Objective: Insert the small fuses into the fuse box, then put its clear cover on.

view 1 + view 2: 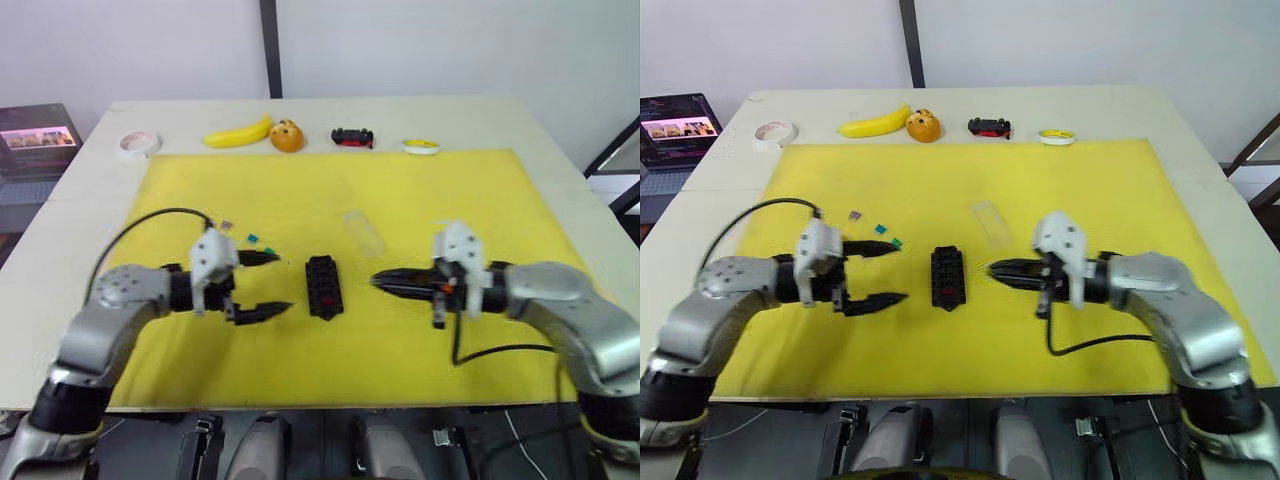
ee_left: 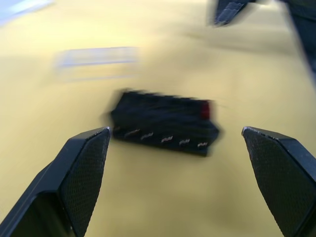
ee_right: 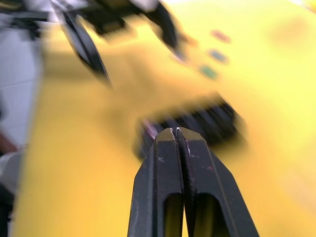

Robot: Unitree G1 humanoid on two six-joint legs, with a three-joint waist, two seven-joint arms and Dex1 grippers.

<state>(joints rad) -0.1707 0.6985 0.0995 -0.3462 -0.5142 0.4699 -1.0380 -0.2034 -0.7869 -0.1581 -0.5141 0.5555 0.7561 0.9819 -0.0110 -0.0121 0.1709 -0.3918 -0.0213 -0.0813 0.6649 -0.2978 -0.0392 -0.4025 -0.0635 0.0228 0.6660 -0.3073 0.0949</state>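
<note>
The black fuse box lies mid-mat on the yellow mat, with a red piece seated at one end. A few small fuses lie loose on the mat, behind and left of the box. The clear cover rests flat behind the box, to its right. My left gripper is open just left of the box, its fingers empty. My right gripper is shut just right of the box and points at it, with nothing visible between its fingers.
Along the table's far edge sit a tape roll, a banana, an orange, a black-and-red toy car and a yellow-white ring. A laptop stands off the table's left side.
</note>
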